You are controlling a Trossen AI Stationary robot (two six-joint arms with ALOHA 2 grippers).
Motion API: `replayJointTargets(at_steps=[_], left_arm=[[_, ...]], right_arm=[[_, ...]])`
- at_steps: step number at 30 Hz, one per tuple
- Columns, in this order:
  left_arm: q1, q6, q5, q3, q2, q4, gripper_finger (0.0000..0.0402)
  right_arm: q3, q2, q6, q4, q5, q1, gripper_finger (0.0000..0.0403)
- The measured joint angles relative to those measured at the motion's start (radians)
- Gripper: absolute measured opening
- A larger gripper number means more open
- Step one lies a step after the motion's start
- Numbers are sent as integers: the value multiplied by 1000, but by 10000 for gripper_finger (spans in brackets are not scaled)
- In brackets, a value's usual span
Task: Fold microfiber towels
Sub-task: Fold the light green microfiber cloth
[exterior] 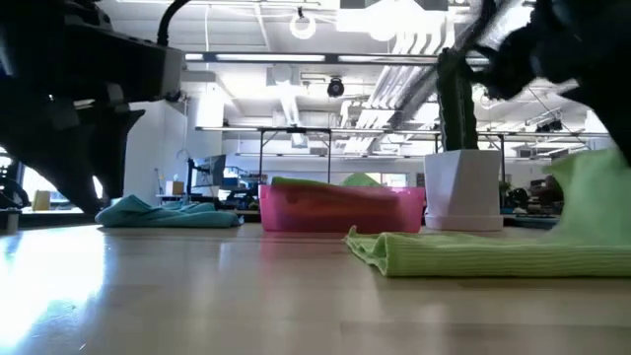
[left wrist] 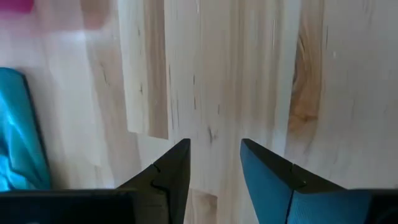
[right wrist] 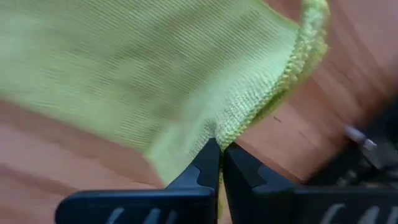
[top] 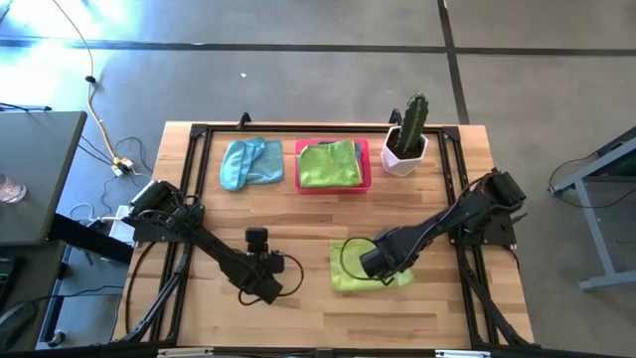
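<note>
On the wooden table [top: 298,214] a lime green microfiber towel [top: 350,270] lies near the front, right of centre, partly folded. A second lime green towel [top: 329,164] sits in the pink tray [top: 365,169] at the far edge, with a light blue towel [top: 248,162] to its left. The cloth looks light, soft and floppy, so it will drape and drag; a hemmed edge or corner is best to pinch. The right gripper [right wrist: 219,163] is clenched on the front towel's edge. The left gripper [left wrist: 214,171], fingers apart and empty, hovers over bare wood to the left.

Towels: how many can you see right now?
3. A light blue towel at the table's far left, a green towel in the pink tray, a green towel pinched by the right gripper. More may be hidden.
</note>
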Motion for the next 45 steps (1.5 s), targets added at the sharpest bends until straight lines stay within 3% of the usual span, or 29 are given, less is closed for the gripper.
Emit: replayJointTargets(at_steps=[7,13,22,32,35,40,45], left_arm=[[-9,31,-26,0,0,-5,131],[-32,53,-31,-3,-1,-2,131],[-96,53,-48,-5,-2,-8,131],[-138,10,-48,-5,-2,-8,131],[-140,2,-48,-5,-2,-8,131],[-140,0,-48,-5,-2,-8,131],[-139,0,-48,-5,-2,-5,131]], right_arm=[[91,2,-2,265,134,-5,0],[77,17,-8,438,270,-16,0],[75,142,-57,597,241,-38,0],[75,183,-122,666,253,-44,5],[75,183,-184,703,255,-43,32],[76,182,-238,731,254,-44,111],[121,177,-304,612,165,-64,156]])
